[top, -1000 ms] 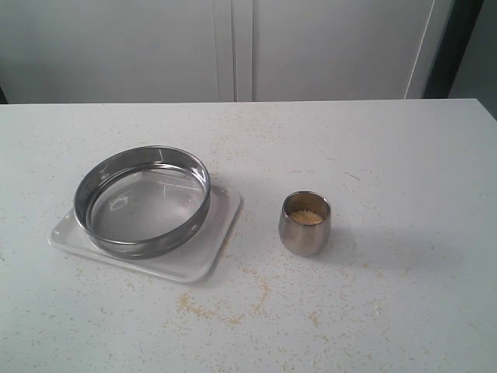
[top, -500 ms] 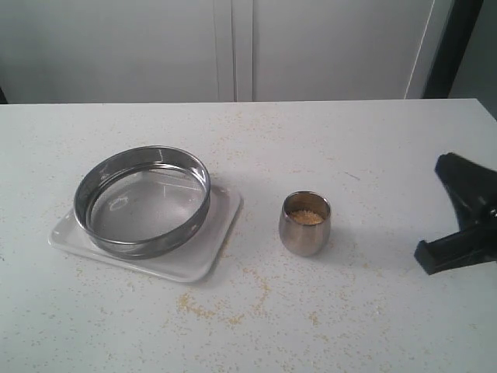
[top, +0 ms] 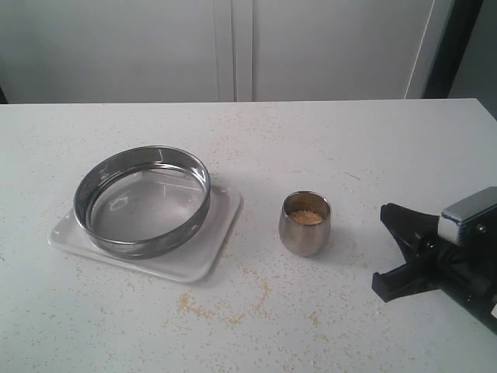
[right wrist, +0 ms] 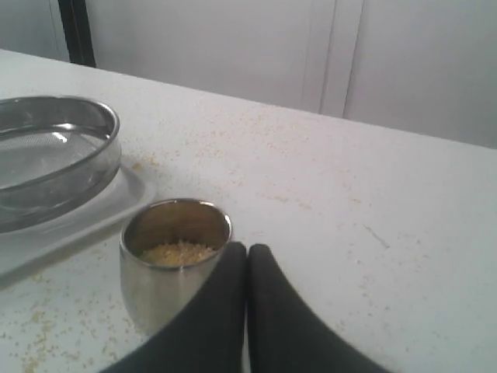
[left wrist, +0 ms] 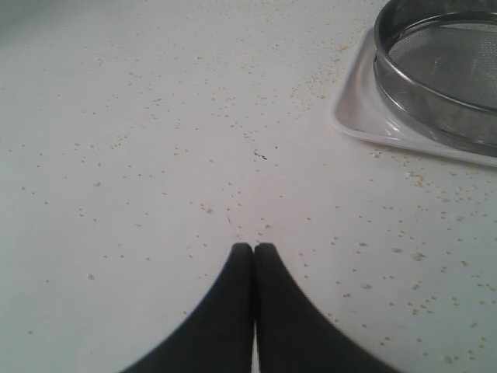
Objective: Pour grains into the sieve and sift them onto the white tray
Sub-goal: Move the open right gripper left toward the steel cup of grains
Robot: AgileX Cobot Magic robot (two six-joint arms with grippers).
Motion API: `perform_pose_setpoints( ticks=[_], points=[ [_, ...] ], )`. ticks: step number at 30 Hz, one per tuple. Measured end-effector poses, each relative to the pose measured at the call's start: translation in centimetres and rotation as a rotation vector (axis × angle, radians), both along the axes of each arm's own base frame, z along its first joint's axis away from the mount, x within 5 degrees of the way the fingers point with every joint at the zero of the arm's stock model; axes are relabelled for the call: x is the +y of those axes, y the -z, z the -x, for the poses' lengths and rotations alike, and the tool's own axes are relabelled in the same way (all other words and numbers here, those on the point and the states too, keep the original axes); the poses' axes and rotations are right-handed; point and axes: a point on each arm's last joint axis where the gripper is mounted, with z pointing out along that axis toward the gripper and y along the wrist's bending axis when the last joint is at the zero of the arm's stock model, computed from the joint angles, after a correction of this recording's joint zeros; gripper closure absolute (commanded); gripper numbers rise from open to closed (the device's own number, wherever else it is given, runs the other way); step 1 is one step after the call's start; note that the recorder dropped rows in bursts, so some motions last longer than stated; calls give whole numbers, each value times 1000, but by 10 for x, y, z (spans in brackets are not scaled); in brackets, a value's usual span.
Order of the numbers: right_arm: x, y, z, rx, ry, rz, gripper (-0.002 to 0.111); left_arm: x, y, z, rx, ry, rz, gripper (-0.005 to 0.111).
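The grains (top: 307, 217) sit as a shallow golden layer in the bottom of a small rounded steel cup (top: 304, 224), which stands upright on the table (top: 349, 140), a little to the right of the white tray (top: 210, 249) and apart from it. The sieve (top: 147, 242) rests on that tray with nothing in its mesh, so pouring has not begun. More grains lie scattered over the table around both. The right hand (right wrist: 247, 250) is low and near the cup on its far side from the tray, not touching it, with its black tips pressed together and holding nothing. The left hand (left wrist: 254, 247) is likewise closed and empty, over bare table just off a corner of the tray. The step in hand looks like taking hold of the cup. To do it well, the right hand should spread wide before it gets any closer, since closed tips would only push the cup over. It should then close around the widest part of the belly, because the polished, curved steel is likely to slip. Lifting it level and tipping it slowly over the middle of the sieve should keep more from spilling.
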Motion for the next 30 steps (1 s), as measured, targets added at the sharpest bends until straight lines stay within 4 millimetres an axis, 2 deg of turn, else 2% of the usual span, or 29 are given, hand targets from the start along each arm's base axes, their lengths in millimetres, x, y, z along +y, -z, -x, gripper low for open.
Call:
perform_pose_setpoints(
  ticks=[5, 18, 21, 23, 25, 27, 28, 30],
  points=[
    [3, 10, 0, 45, -34, 13, 108, 0, 0, 0, 0, 0, 0, 107],
    [5, 21, 0, 102, -64, 28, 106, 0, 0, 0, 0, 0, 0, 107],
    [5, 22, 0, 106, -64, 28, 91, 0, 0, 0, 0, 0, 0, 107],
    [5, 22, 0, 106, -64, 28, 75, 0, 0, 0, 0, 0, 0, 107],
    [5, 22, 0, 106, -64, 28, 51, 0, 0, 0, 0, 0, 0, 107],
    [5, 22, 1, 106, -67, 29, 33, 0, 0, 0, 0, 0, 0, 107],
    [5, 22, 1, 106, -68, 29, 27, 0, 0, 0, 0, 0, 0, 107],
    [6, 22, 1, 108, -70, 25, 24, 0, 0, 0, 0, 0, 0, 107]
  ],
)
